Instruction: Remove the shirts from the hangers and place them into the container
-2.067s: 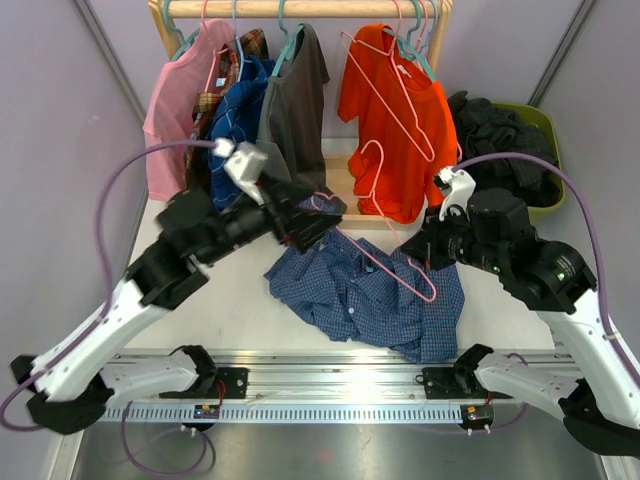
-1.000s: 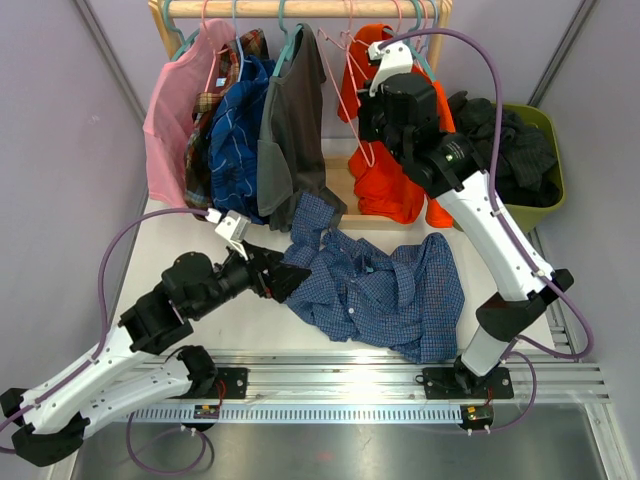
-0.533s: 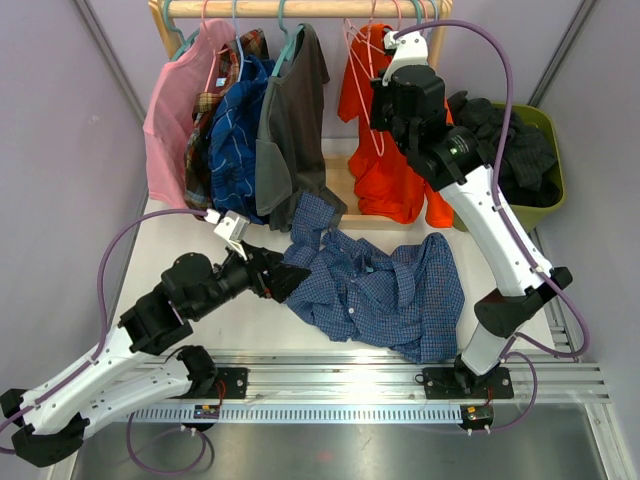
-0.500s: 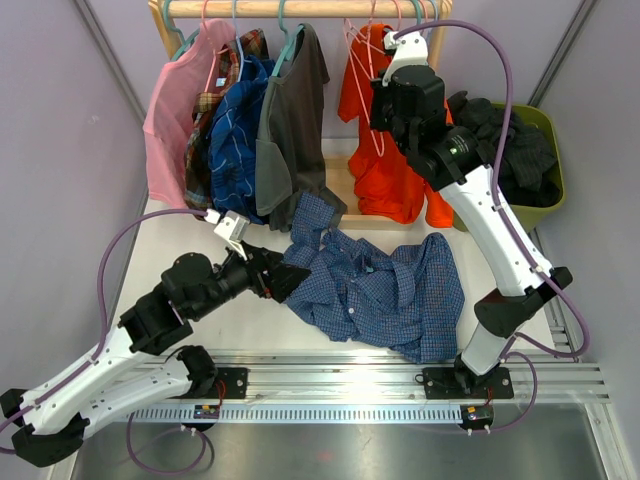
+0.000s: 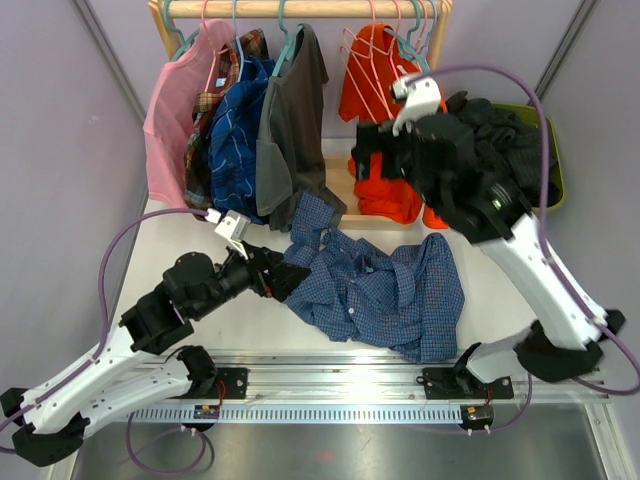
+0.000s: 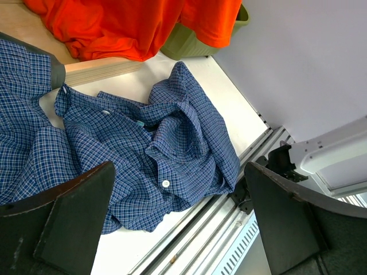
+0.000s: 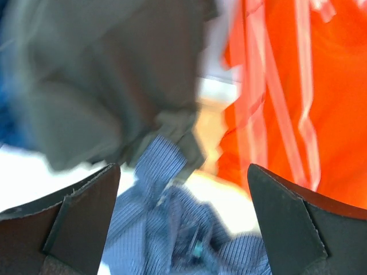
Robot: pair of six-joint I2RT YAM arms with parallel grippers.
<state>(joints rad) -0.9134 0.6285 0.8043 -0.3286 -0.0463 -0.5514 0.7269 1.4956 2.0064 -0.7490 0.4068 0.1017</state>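
A blue small-checked shirt (image 5: 385,290) lies crumpled on the table, off any hanger. My left gripper (image 5: 290,278) stands open at its left edge; in the left wrist view the shirt (image 6: 143,149) spreads beyond the gripper (image 6: 178,229), with nothing between the fingers. My right gripper (image 5: 362,158) hangs open in front of the orange shirt (image 5: 385,200), below bare pink hangers (image 5: 362,60) on the rail. The right wrist view is blurred: grey shirt (image 7: 103,74), orange shirt (image 7: 327,97), checked shirt (image 7: 178,240). The olive-green container (image 5: 550,130) at the back right holds a black shirt (image 5: 500,125).
A wooden rail (image 5: 300,8) at the back carries the pink (image 5: 175,110), red plaid (image 5: 225,75), blue plaid (image 5: 235,140) and grey (image 5: 295,120) shirts on hangers. The rack's wooden base (image 6: 97,69) runs behind the checked shirt. A metal rail (image 5: 340,375) edges the table front.
My right gripper has opened, let go of the pink hanger at the rail and risen in front of the orange shirt. The left arm has moved lower.
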